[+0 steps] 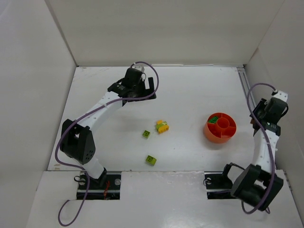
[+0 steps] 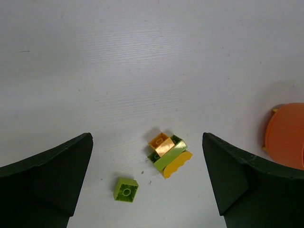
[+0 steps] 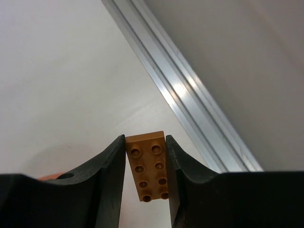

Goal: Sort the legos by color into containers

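Right jaws clenched on a brown 8-stud lego point(image 3: 149, 166), left jaws released wide, clear of the yellow-lime lego cluster point(image 2: 168, 153)

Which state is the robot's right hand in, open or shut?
Shut: the right hand clamps a small brown studded plastic brick, touching both its long sides in the wrist view.
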You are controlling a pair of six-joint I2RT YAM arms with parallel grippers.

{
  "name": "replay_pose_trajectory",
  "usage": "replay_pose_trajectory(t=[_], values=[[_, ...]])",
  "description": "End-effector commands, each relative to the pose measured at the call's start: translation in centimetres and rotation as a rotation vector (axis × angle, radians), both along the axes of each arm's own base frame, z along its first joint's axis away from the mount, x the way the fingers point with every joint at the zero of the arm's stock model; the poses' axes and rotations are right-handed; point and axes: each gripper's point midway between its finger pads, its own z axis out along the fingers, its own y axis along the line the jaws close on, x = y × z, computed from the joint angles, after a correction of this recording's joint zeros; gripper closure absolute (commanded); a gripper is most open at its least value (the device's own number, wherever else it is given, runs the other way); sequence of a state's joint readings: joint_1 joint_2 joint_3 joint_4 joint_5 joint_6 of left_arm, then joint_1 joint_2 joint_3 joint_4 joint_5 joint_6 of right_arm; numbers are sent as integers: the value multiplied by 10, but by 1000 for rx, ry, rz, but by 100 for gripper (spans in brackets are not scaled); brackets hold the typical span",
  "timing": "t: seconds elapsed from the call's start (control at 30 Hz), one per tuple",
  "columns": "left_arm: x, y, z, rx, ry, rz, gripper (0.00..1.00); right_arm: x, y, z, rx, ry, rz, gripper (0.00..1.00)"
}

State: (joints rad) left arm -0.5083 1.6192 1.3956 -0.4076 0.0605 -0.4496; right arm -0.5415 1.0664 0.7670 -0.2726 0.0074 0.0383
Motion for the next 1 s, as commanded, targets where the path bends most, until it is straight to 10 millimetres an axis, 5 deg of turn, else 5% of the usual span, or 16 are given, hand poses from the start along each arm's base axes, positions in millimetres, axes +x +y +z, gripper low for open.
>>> replay_pose_trajectory(t=[0.0,0.07,0.17,0.63,0.97], values=[[8,-5,24,-40,-60,-13,1,20,21,69,-131,-213,127,86],[11,-7,25,-41,-61,-13,1,21,43,102,-184,-328,214,83],[14,-10,25,-53,-70,-20,1,20,71,113,-239,-381,294,81],[19,-10,19,-66,-117,-9,1,44,114,76,-214,-280,398,80],[19,-8,15,-57,-112,-2,1,20,120,38,-142,-203,302,80]])
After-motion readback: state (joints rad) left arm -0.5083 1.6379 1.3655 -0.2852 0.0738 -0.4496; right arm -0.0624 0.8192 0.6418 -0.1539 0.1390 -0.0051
